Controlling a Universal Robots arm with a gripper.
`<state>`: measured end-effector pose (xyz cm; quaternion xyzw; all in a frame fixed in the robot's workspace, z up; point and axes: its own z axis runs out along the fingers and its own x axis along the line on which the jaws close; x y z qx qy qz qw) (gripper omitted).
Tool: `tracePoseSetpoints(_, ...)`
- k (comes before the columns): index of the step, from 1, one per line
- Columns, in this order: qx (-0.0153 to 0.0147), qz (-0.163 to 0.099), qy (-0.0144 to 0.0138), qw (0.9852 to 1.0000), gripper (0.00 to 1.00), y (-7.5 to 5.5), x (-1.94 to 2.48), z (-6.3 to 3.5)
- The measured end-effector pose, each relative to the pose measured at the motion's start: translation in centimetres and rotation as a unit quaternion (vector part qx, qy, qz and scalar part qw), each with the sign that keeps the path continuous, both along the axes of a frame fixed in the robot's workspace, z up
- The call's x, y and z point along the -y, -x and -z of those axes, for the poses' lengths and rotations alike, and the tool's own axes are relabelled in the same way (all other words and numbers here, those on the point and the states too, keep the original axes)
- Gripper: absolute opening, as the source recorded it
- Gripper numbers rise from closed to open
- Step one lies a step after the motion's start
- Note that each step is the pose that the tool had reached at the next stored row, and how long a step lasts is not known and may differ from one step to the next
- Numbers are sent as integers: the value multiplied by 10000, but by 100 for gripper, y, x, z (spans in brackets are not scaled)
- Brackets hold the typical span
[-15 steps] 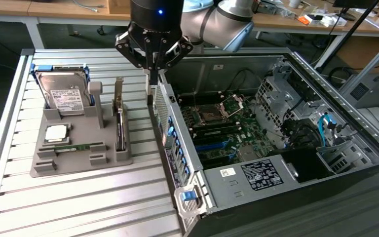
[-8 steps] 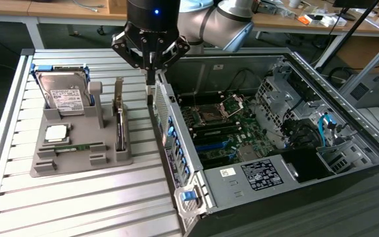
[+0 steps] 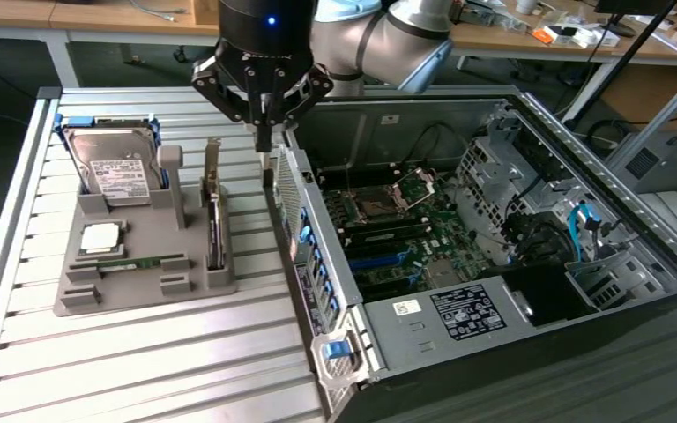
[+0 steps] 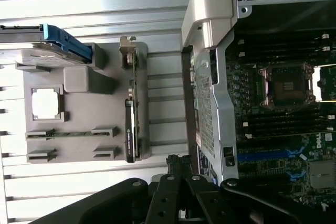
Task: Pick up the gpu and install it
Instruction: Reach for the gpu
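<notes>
The gpu is a thin dark card standing on edge in a slot along one side of the grey holder tray, its silver bracket at the far end. In the wrist view the gpu sits in the same tray. My gripper hangs with its fingers pressed together and nothing between them. It is above the strip of table between the tray and the computer case's rear wall, to the exterior view's right of the card. Its fingers point at that same gap beside the case.
The open computer case lies on its side with the motherboard exposed. The tray also holds a silver hard drive, a processor and a green memory stick. The slatted metal table extends toward the front.
</notes>
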<state>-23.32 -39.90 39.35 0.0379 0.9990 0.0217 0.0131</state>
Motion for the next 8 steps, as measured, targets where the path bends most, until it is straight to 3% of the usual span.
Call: tracePoseSetpoints(8, 0, 0, 0, 10000, 11, 44, 0, 0)
